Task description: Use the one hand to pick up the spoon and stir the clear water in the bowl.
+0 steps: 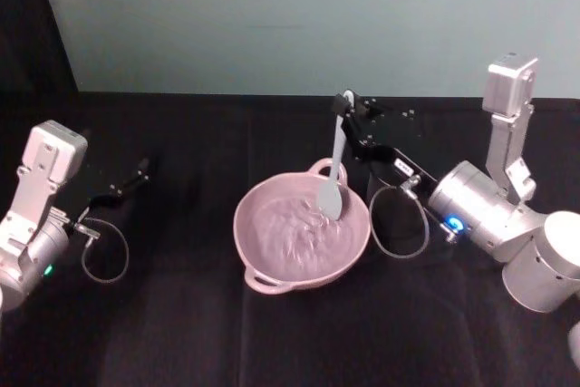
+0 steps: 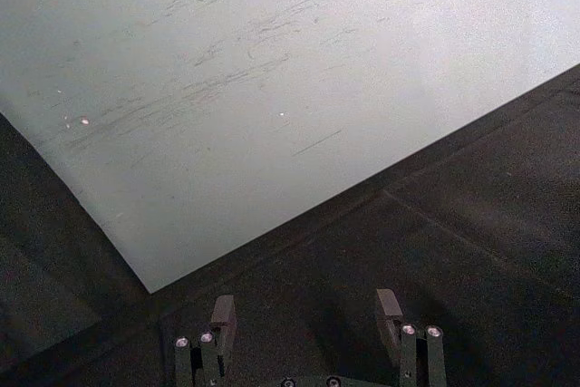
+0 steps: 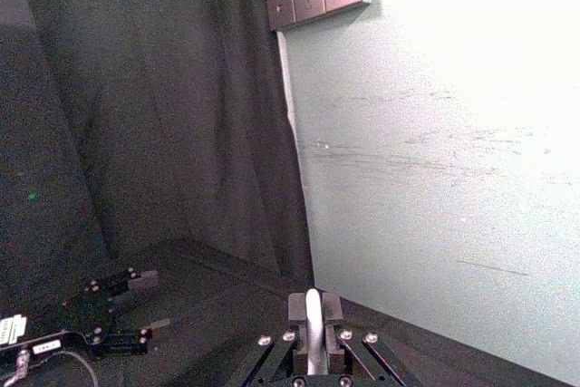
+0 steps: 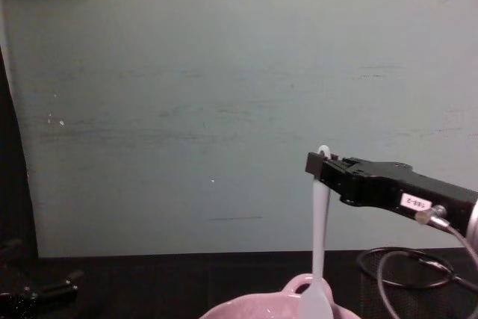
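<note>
Across the black-draped desk (image 1: 181, 333), the pale pink bowl (image 1: 240, 228) sat at centre, the water (image 1: 290, 233) in it rippled. Above the bowl's far rim, the right end effector (image 1: 347, 104) extended from the right side, clamped on the very top of the white spoon (image 1: 335, 165). Well off to the left, the left end effector (image 1: 136, 174) sat low over the desk, fingers (image 2: 222, 313) apart and holding nothing. From the right end effector the spoon hung nearly upright, its paddle head dipped into the water just inside the far rim, close to the loop handle (image 1: 322, 168).
</note>
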You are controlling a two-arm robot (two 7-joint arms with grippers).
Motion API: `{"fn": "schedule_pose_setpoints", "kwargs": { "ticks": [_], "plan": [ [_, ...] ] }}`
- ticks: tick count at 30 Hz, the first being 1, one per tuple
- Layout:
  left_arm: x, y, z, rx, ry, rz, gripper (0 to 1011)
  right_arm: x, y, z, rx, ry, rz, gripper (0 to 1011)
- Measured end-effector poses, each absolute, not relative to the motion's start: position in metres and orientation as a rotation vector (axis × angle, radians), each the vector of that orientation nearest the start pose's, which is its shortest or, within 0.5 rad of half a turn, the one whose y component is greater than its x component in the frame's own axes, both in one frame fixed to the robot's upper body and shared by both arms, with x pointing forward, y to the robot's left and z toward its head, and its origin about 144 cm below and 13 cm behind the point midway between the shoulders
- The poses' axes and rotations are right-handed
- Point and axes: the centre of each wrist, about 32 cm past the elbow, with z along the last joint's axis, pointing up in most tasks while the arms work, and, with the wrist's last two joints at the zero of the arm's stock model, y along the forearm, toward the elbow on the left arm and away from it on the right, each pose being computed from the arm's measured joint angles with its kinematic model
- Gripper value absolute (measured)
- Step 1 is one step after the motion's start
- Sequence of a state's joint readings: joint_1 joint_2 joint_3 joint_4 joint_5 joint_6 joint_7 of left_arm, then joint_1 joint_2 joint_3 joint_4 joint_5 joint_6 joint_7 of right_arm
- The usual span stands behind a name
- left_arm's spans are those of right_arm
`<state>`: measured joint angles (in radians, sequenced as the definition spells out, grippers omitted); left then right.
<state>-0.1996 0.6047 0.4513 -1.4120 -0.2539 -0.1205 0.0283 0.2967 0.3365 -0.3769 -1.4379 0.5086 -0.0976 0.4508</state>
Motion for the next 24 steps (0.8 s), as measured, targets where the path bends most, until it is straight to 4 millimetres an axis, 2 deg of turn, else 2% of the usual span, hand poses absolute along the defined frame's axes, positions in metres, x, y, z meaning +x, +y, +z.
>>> {"fn": "schedule_pose_setpoints", "kwargs": {
  "ticks": [11, 18, 24],
  "plan": [
    [0.489, 0.31, 1.14, 0.304, -0.285, 1.248, 1011, 0.508, -0.224, 1.187, 0.121, -0.045, -0.772, 109],
    [0.489, 0.31, 1.14, 0.304, -0.285, 1.248, 1011, 0.497, -0.203, 1.187, 0.109, -0.031, -0.682, 109],
    [0.489, 0.31, 1.14, 0.304, -0.285, 1.248, 1011, 0.496, -0.185, 1.185, 0.12, -0.018, -0.623, 110]
  ]
}}
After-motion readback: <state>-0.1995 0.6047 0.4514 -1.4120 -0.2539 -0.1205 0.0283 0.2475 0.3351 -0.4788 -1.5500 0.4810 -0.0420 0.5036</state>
